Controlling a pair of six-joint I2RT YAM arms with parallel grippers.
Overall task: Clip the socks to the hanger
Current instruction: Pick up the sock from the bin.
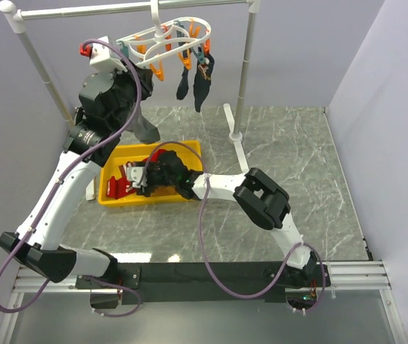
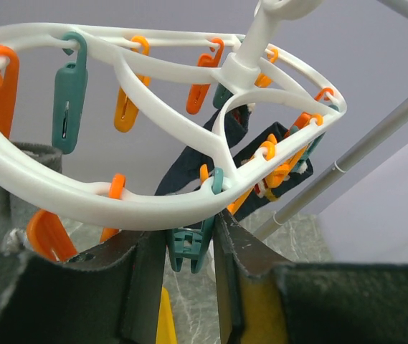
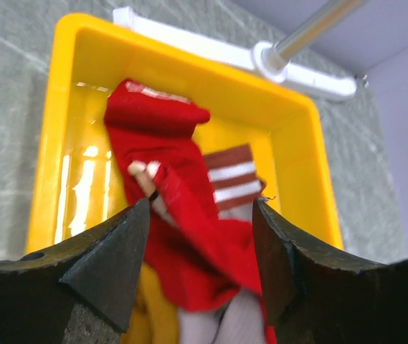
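Observation:
The white oval hanger (image 1: pixel 162 37) hangs from the rail with orange and teal clothespins; two dark socks (image 1: pixel 198 87) are clipped to its right side. My left gripper (image 1: pixel 152 69) is raised to the hanger's (image 2: pixel 117 208) near rim, with its jaws shut on a teal clothespin (image 2: pixel 189 247) that dangles there. Red socks (image 3: pixel 182 186) with white-striped cuffs lie in the yellow bin (image 3: pixel 297 143), over a mustard one (image 3: pixel 153 322) and a pale grey one (image 3: pixel 225 322). My right gripper (image 3: pixel 200 208) is open, low in the bin, its fingers astride the red socks (image 1: pixel 121 183).
The white pole-and-rail stand (image 1: pixel 243 72) carries the hanger; its feet rest to the left and right of the yellow bin (image 1: pixel 189 147) on the marble tabletop. Grey walls close the back and right side.

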